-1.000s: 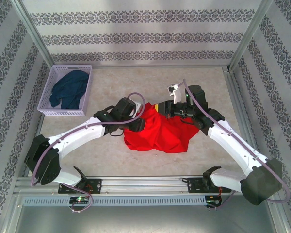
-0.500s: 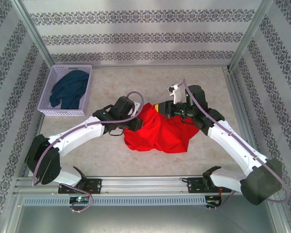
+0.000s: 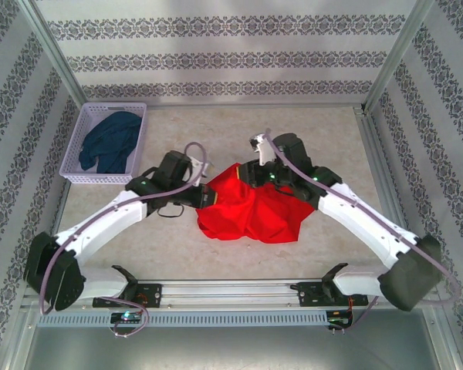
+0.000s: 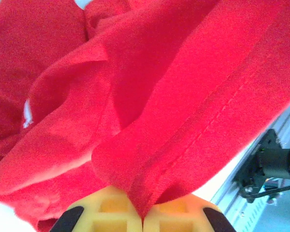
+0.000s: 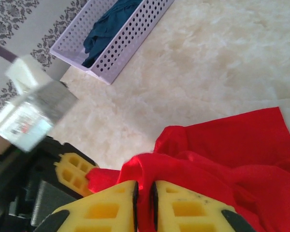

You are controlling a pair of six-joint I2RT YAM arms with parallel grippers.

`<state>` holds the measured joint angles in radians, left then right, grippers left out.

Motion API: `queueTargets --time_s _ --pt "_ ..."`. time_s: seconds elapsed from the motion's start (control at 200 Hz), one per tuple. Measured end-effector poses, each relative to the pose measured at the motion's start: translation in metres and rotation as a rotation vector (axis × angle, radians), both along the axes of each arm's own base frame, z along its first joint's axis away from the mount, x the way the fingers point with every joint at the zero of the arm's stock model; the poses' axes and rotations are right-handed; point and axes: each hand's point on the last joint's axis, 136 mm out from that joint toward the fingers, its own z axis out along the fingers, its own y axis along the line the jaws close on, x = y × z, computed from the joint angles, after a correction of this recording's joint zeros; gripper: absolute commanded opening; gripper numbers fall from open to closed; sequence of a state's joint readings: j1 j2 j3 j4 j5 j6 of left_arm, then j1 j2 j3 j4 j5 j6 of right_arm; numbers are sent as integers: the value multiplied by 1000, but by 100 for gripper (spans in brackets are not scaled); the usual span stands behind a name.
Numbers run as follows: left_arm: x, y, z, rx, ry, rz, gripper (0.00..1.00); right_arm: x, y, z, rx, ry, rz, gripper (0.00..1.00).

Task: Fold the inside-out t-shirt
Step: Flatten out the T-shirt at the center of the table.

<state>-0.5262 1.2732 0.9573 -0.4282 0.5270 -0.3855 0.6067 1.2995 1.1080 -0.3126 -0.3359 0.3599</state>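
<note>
Where the beige marbled table lies bare at the back and right, the crumpled bright red fabric t-shirt sits mid-table, well apart from the lilac perforated plastic basket holding a dark navy garment. Both white arms bend inward; the left gripper and right gripper meet the shirt's rear edge, fingertips visible.

At the left wrist, the left gripper pinches a stitched hem; red cloth blocks most beyond.

At the right wrist, the right gripper nips a red fold, with open table reaching the basket.
</note>
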Motion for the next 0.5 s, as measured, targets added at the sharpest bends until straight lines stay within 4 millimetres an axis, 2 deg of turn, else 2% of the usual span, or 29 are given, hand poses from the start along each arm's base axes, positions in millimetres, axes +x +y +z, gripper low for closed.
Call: queueTargets --time_s 0.12,0.205,0.27,0.365,0.44,0.5 --pt "8 36 7 -59 41 133 0 6 9 -10 -47 29 19 42" --pt "16 70 9 -84 66 260 0 4 -5 -11 -73 34 -5 49" --pt "22 94 12 -100 74 360 0 3 -28 -6 -62 25 -57 59" --pt "31 120 19 -123 67 464 0 4 -74 -8 -65 16 -189 61" --pt "34 133 19 -131 76 517 0 14 -107 -26 -126 47 -307 61" --pt "35 141 18 -132 89 548 0 24 -127 -51 -195 101 -383 61"
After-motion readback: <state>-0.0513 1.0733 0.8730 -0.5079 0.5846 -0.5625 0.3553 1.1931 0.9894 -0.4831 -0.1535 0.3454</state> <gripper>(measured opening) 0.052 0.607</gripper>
